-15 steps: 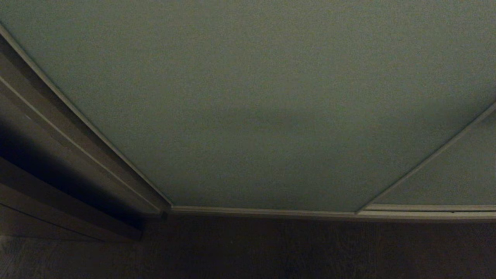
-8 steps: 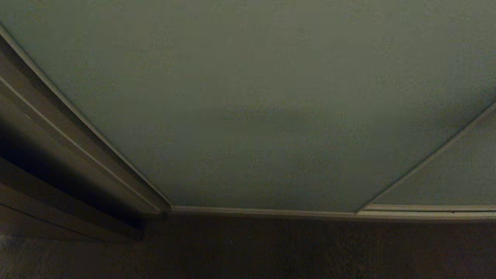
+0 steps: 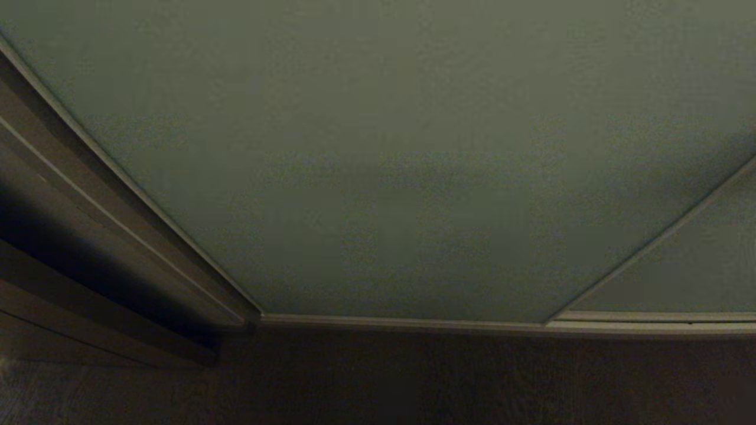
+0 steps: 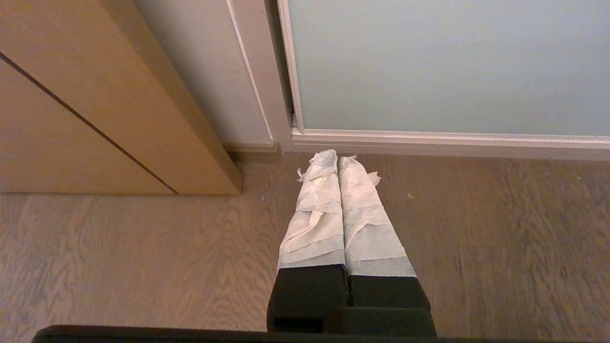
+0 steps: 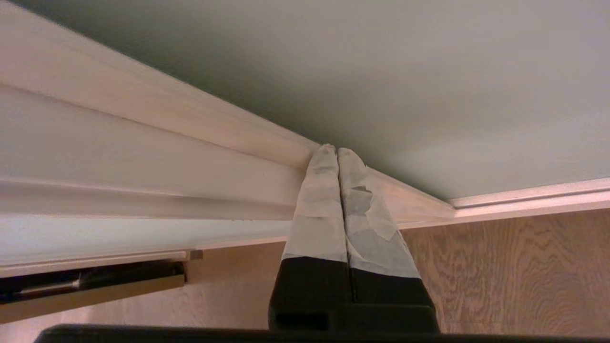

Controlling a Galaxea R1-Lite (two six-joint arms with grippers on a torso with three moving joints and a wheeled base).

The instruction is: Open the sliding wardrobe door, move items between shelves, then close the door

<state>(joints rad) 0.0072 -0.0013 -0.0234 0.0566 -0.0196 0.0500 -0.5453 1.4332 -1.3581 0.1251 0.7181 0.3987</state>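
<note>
**Sliding wardrobe door shut, right gripper tips at its frame**

Sliding wardrobe door fills most of the head view, a pale grey-green panel, closed against the pale frame at its left. A second panel sits at the right. Dark wood floor below.

Right gripper: taped fingers pressed together, holding nothing, tips at the corner where the door's slim pale edge strip meets the panel; contact uncertain.

Left gripper: taped fingers pressed together, empty, parked low over the floor, pointing toward the door's bottom rail. Tan cabinet beside it.
</note>
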